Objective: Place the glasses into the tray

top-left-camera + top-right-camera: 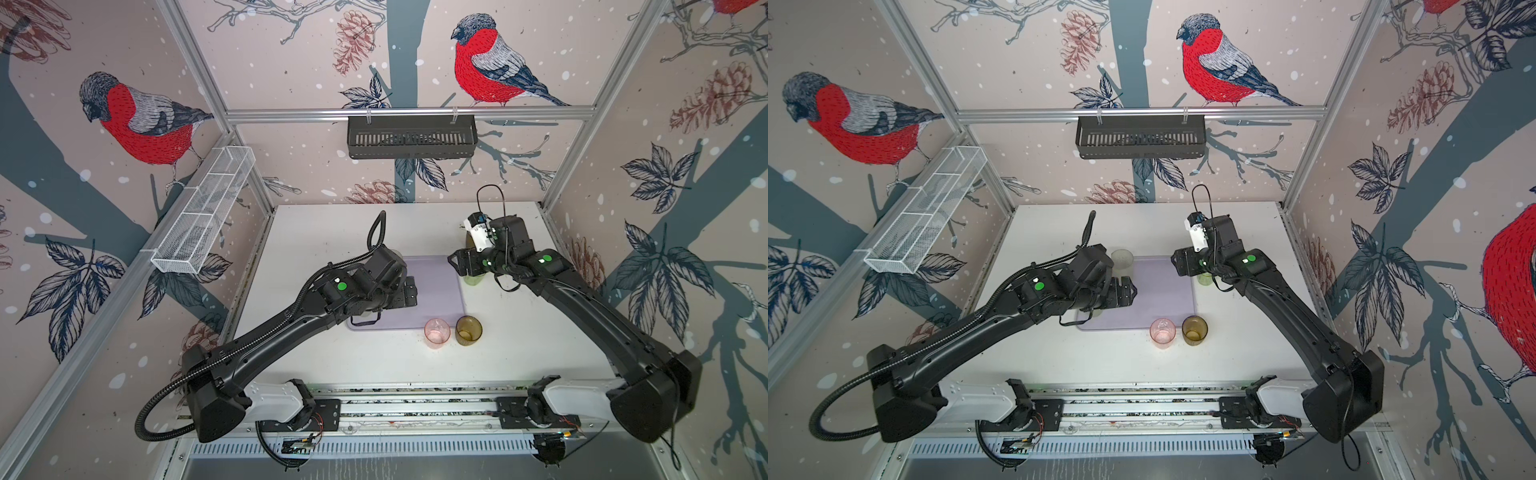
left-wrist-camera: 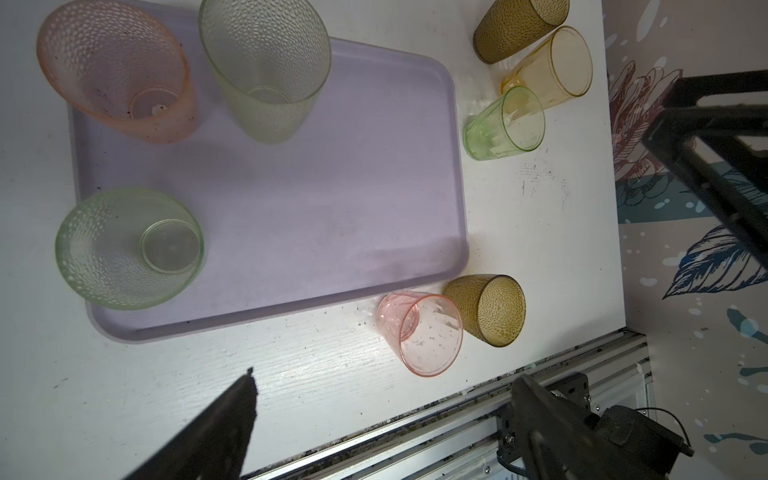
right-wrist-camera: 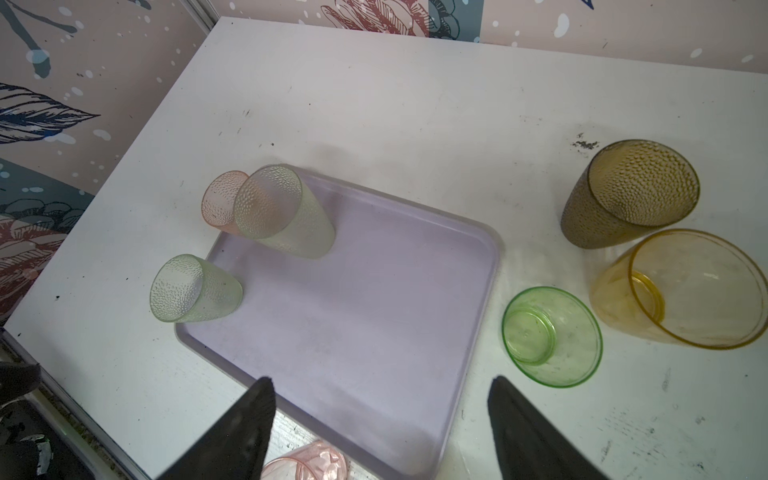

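The lavender tray (image 1: 436, 291) lies mid-table. Along one short side of the tray (image 2: 332, 208) stand a dimpled pink glass (image 2: 116, 70), a pale frosted glass (image 2: 266, 70) and a dimpled green glass (image 2: 129, 247). On the table by its front corner are a smooth pink glass (image 1: 437, 332) and an olive-brown glass (image 1: 468, 330). Beside its right edge stand a bright green glass (image 3: 550, 336), a yellow-amber glass (image 3: 681, 286) and another olive-brown glass (image 3: 629, 193). My left gripper (image 1: 409, 291) hangs open over the tray's left part. My right gripper (image 1: 457, 262) is open above the tray's right edge, holding nothing.
A black slotted basket (image 1: 411, 137) hangs on the back wall. A white wire basket (image 1: 203, 208) hangs on the left wall. The aluminium rail (image 1: 415, 399) carrying both arm bases runs along the table's front edge. Patterned walls close in three sides.
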Motion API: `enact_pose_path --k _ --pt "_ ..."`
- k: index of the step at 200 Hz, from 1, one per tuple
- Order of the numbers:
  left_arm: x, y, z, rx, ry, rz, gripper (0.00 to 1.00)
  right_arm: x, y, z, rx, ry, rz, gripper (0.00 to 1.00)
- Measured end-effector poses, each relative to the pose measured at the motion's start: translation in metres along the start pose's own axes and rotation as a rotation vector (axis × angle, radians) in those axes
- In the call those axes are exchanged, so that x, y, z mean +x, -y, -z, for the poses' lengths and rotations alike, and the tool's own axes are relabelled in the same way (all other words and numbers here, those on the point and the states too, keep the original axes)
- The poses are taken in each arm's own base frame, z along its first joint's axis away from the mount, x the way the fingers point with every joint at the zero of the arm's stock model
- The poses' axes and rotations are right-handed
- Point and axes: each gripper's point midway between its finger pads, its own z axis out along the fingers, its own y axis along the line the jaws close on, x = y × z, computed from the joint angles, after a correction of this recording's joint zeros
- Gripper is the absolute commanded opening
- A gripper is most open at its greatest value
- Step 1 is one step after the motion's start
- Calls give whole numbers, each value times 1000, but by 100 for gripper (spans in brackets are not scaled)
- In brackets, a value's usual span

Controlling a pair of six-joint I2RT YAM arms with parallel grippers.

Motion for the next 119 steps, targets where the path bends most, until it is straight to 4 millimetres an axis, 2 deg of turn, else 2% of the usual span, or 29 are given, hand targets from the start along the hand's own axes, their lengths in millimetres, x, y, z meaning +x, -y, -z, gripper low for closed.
enact_pose_path --k 64,119 --pt "25 14 -26 -21 -95 -48 91 18 6 11 -26 1 -24 83" --pt "51 29 -46 -46 -162 -82 81 36 10 17 -49 -7 -25 83"
